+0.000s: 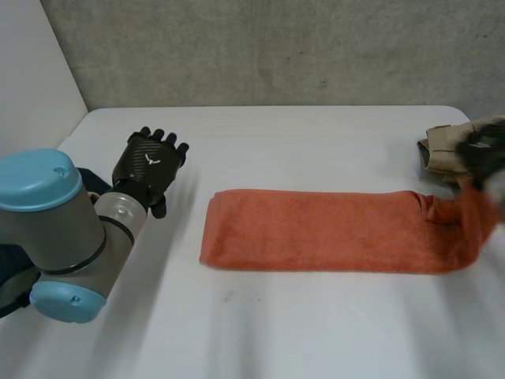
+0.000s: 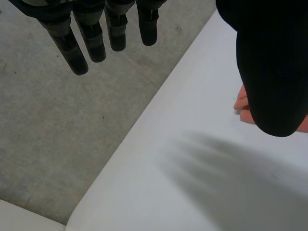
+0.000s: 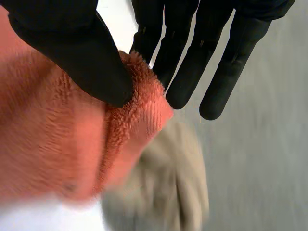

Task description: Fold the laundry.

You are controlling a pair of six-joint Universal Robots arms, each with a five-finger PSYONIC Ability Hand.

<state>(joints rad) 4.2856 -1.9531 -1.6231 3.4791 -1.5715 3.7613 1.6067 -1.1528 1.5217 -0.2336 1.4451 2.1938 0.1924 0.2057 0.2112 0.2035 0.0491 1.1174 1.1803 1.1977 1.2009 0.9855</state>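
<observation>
Pinching orange towel (image 1: 316, 230), right hand (image 3: 72, 43) fingers (image 3: 190, 72) meet thumb; left hand (image 1: 150, 162) fingers (image 2: 91, 38) straight, empty

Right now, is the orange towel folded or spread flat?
Apparently folded into a long strip: the orange towel lies narrow on the table, one end lifted, pinched by the right hand.
</observation>
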